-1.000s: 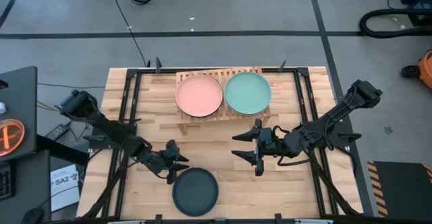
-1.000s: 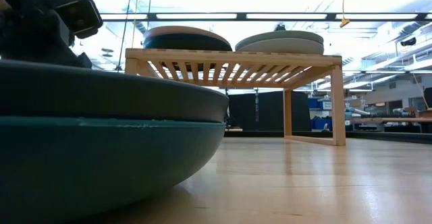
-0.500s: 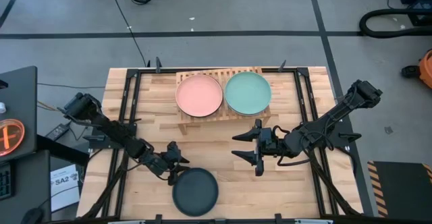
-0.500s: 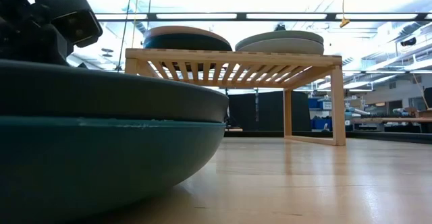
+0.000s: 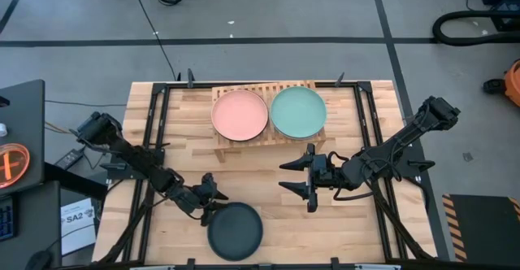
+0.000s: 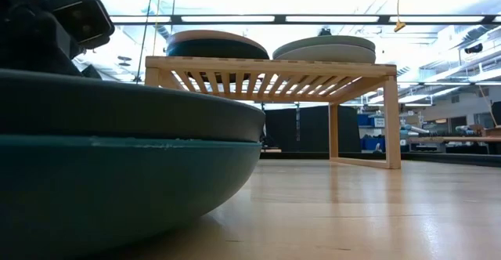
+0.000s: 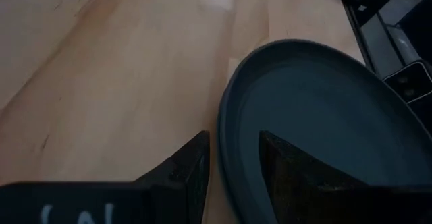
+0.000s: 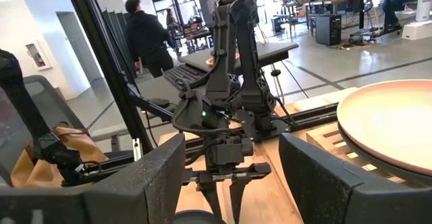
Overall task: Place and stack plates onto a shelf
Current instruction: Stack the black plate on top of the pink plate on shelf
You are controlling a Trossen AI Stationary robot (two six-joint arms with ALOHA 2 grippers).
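Near the front edge of the wooden tabletop (image 5: 268,160) sits a charcoal plate (image 5: 235,231), resting on top of a dark teal plate (image 6: 117,189), as the low view shows. The left tool (image 5: 213,208) is down at the charcoal plate's rim; in the left wrist view its two dark fingers (image 7: 192,166) straddle that rim, one outside and one inside, with a gap between them, so the jaws stand open around the edge and are not clamped on it.

The right tool (image 5: 302,179) hangs over the middle of the tabletop, jaws spread wide and holding nothing, well apart from the charcoal plate.

At the back stands the small slatted wooden shelf (image 5: 226,148). On it are two stacks side by side: a salmon pink plate (image 5: 240,114) tops the left one, a mint green plate (image 5: 298,112) tops the right one. In the right wrist view a person (image 8: 147,38) stands in the room beyond.
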